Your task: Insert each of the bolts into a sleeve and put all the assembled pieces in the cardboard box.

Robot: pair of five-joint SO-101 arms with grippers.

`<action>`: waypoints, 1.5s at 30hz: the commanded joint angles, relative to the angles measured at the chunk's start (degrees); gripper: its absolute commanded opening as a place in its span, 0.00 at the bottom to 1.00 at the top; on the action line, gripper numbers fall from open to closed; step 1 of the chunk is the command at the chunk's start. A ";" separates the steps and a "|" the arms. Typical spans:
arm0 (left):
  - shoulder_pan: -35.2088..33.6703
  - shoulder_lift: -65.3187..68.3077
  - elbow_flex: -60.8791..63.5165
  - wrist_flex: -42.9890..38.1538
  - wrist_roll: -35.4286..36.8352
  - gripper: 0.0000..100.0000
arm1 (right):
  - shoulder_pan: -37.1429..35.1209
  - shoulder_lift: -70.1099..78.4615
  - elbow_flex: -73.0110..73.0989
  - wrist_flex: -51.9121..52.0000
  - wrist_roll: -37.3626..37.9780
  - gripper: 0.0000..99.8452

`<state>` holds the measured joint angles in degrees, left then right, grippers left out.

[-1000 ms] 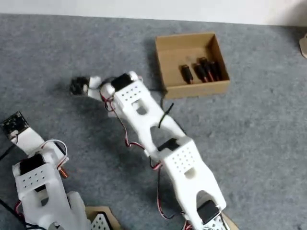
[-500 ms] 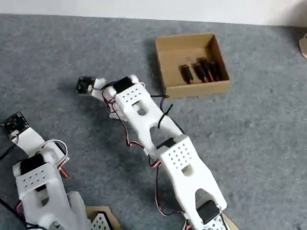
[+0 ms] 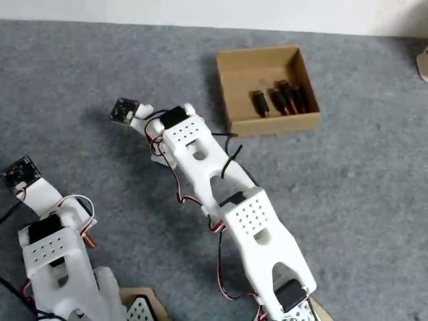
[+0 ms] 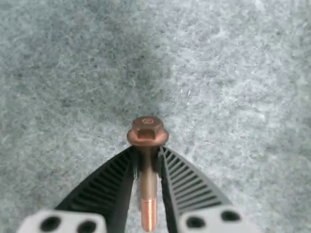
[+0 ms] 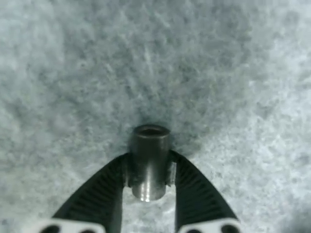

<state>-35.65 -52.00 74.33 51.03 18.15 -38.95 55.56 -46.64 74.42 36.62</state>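
Note:
My left gripper (image 4: pixel 147 154) is shut on a copper bolt (image 4: pixel 148 137), its hex head pointing out past the fingertips over the grey carpet. In the high view this bolt (image 3: pixel 87 238) shows beside the left arm (image 3: pixel 50 251) at the lower left. My right gripper (image 5: pixel 149 159) is shut on a dark metal sleeve (image 5: pixel 149 162), open end facing away. The right arm (image 3: pixel 200 160) stretches from the bottom right toward the upper left and hides its gripper under its wrist. The cardboard box (image 3: pixel 274 124) stands at the back right, with several dark assembled pieces (image 3: pixel 284 97) inside.
Grey carpet covers the table. A brown cardboard scrap (image 3: pixel 134 295) lies at the bottom edge between the arm bases, and another tan piece (image 3: pixel 422 64) sits at the right edge. Open carpet lies left of the box and along the right side.
The right arm's wrist has shifted a little downward, turning as it went. The left arm has stayed put.

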 commanded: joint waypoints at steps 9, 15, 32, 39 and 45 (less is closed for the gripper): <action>3.21 -0.66 -2.77 -0.44 5.45 0.01 | -0.40 -11.12 -0.04 5.58 -7.30 0.00; 6.02 -0.66 -2.68 -0.35 5.54 0.01 | -0.31 -18.59 0.40 6.64 -9.32 0.00; 16.66 -0.22 -16.22 8.53 10.73 0.01 | 2.24 -36.35 0.31 17.63 -11.25 0.00; 23.34 -0.22 -24.31 15.38 13.80 0.01 | 4.88 -42.77 0.48 18.86 -12.04 0.00; 30.20 -0.13 -27.56 16.79 15.21 0.01 | 5.76 -48.22 0.48 23.08 -11.78 0.00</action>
<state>-8.66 -52.00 51.56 66.68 32.31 -34.11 12.75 -45.58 95.52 25.10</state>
